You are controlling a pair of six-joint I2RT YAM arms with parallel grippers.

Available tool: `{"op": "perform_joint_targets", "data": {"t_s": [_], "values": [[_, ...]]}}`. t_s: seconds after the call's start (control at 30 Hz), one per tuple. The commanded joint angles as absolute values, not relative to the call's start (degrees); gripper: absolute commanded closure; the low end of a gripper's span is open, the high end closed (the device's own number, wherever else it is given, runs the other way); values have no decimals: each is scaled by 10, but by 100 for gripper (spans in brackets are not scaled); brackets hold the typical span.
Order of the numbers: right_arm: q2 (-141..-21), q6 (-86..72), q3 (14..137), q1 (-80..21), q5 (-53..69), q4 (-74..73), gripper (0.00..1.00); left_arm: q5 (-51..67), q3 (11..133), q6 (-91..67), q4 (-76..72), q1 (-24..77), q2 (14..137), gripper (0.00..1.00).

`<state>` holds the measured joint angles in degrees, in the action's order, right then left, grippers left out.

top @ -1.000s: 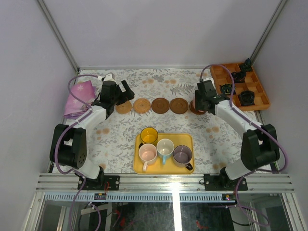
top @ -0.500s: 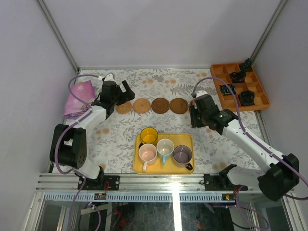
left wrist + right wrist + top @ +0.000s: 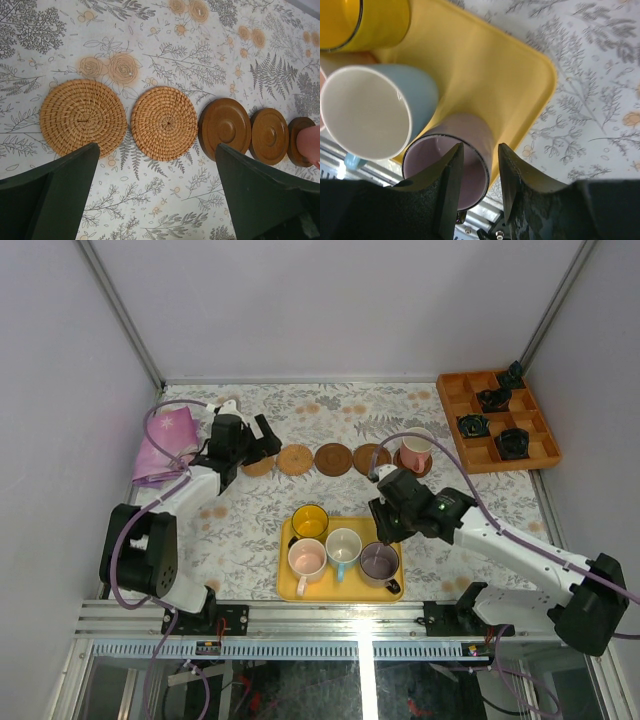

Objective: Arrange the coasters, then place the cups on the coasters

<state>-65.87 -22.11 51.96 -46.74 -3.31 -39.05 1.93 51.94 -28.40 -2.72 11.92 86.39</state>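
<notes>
right gripper [image 3: 480, 146], jaws narrowed but not closed, straddled the rim of the purple-grey cup [image 3: 470, 129] on the yellow tray [image 3: 485, 65], lower centre; left gripper [image 3: 157, 147] hung wide over the coasters [image 3: 164, 123] rowed mid-frame, salmon cup [image 3: 414, 453] on the rightmost.

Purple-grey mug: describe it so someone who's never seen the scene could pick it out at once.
Find the flat yellow rectangular tray at the near edge of the table, holding four mugs. The purple-grey mug sits at the tray's right near corner, beside the white-and-light-blue mug. It alone is dull purple inside, and the right gripper has its fingers either side of its rim.
</notes>
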Motion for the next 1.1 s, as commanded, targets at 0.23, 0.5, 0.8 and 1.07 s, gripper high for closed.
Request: {"op": "perform_joint_targets", "data": {"t_s": [0.23, 0.5, 0.8, 1.07], "values": [[-688, -265, 510, -515, -34, -430, 60, 26, 487, -275, -43, 123, 823, 0], [-698, -277, 481, -516, -53, -416, 77, 26, 490, -268, -33, 123, 821, 0], [-724, -262, 490, -516, -107, -412, 88, 30, 490, -272, -35, 123, 823, 0], [-681, -265, 501, -516, -114, -424, 78, 22, 483, -272, -34, 123, 816, 0]]}}
